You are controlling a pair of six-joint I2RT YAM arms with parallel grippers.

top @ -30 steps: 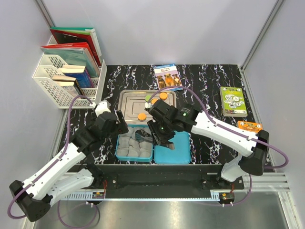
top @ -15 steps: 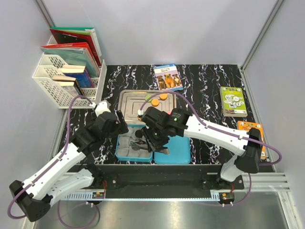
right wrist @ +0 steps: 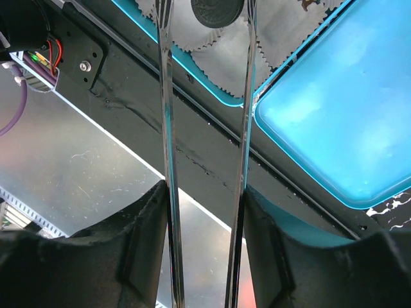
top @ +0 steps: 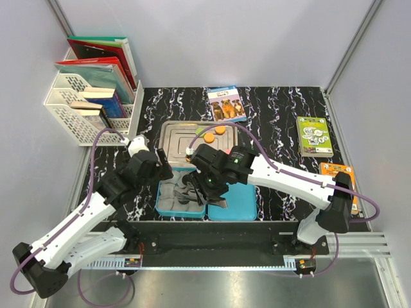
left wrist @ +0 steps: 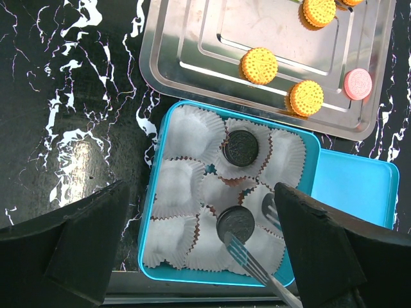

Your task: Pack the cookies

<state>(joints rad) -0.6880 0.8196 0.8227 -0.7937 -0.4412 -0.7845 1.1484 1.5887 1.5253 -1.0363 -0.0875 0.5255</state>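
Cookie (right wrist: pixel 217 9), black, lies in a paper cup (left wrist: pixel 205 245) of the box (left wrist: pixel 151 205), between the parted tips of the tongs (right wrist: pixel 167 128), which the right gripper (right wrist: pixel 205 199) clasps. A second ago that arm hung nearer the lid (left wrist: pixel 353 186). Another black cookie (left wrist: pixel 241 146) sits in a cup farther back; orange ones (left wrist: pixel 259 64) lie on the tray (left wrist: pixel 192 38). Left gripper (left wrist: pixel 200 189) gapes, empty, unmoved.

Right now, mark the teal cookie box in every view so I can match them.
Top external: teal cookie box low centre, nearer than the steel tray.
Left wrist: lower centre, below the steel tray.
Right wrist: top edge, behind the tongs.
Shared landmark: the teal lid beside it.
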